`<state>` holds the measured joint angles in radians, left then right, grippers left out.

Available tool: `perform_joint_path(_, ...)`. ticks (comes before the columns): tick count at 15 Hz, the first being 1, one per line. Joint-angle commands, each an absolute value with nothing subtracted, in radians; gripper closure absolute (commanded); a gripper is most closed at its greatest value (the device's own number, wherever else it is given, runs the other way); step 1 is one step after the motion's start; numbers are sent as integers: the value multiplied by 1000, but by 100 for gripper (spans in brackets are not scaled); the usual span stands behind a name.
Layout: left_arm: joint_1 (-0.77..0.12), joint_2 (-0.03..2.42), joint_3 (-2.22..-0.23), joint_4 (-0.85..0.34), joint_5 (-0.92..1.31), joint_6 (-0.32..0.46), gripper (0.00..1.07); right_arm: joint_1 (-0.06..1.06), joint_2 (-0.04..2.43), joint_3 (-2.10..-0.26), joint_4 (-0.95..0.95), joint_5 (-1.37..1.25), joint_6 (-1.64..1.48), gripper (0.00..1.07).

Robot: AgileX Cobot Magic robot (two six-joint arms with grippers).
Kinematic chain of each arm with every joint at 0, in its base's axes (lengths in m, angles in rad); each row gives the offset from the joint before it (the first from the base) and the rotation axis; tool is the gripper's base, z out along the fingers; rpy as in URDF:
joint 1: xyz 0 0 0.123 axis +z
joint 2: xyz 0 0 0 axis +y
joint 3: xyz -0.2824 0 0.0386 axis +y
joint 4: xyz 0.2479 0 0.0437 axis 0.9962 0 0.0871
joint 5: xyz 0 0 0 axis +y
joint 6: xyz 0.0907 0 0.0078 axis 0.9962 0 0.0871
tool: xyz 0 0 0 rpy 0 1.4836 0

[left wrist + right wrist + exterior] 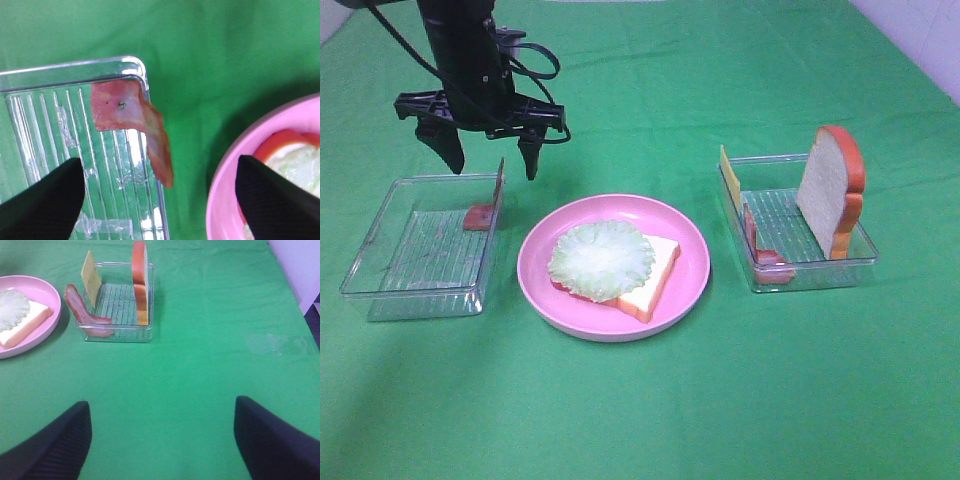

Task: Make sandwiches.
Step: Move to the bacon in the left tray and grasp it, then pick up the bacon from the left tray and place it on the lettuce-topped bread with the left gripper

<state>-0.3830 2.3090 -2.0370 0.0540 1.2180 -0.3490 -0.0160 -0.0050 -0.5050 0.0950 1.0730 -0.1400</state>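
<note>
The green table [640, 420] carries three holders in a row: a clear left tray [380, 270], a pink plate [695, 285] in the middle and a clear right tray [815, 275]. The part-built sandwich is found on the plate, where a bread slice [655, 275] is covered by a lettuce leaf [602, 258], with something red glimpsed under the leaf.

In the right tray, an upright bread slice [830, 190], a cheese square [728, 175] and a second bacon piece [760, 250] are kept.

The left gripper [492, 168] is held above the far right corner of the left tray, spread wide with nothing in it. The tray's right wall is straddled: one finger is seen over the tray, the other over the plate side.

The right gripper [162, 405] is likewise parted and empty, well apart from every piece, so the left arm is judged the nearer.

The bacon strip [125, 107] lies almost straight below the left gripper. It is bent: one end is laid flat on the tray floor in that corner, while the rest seems to be propped against the wall, its free end pointing up and toward the plate. Its raised part runs along the wall, roughly across the finger gap.
</note>
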Motion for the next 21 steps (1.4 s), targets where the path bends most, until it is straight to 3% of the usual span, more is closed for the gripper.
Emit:
perform_joint_path(1, -384, 2329, -2032, 67, 1287, -358, 30, -20, -19, -506, 94, 1061, -152, 33)
perform_joint_path(8, -384, 2330, -2032, 77, 1287, -358, 60, -20, -19, -506, 94, 1061, -152, 33)
perform_joint_path(9, -384, 2330, -2032, 77, 1285, -358, 70, -20, -19, -506, 94, 1061, -152, 33)
perform_joint_path(15, -384, 2330, -2032, 77, 1275, -358, 103, -20, -19, -506, 94, 1061, -152, 33)
perform_joint_path(21, -384, 2283, -2033, 71, 1287, -353, 107, -20, -19, -506, 94, 1061, -152, 33)
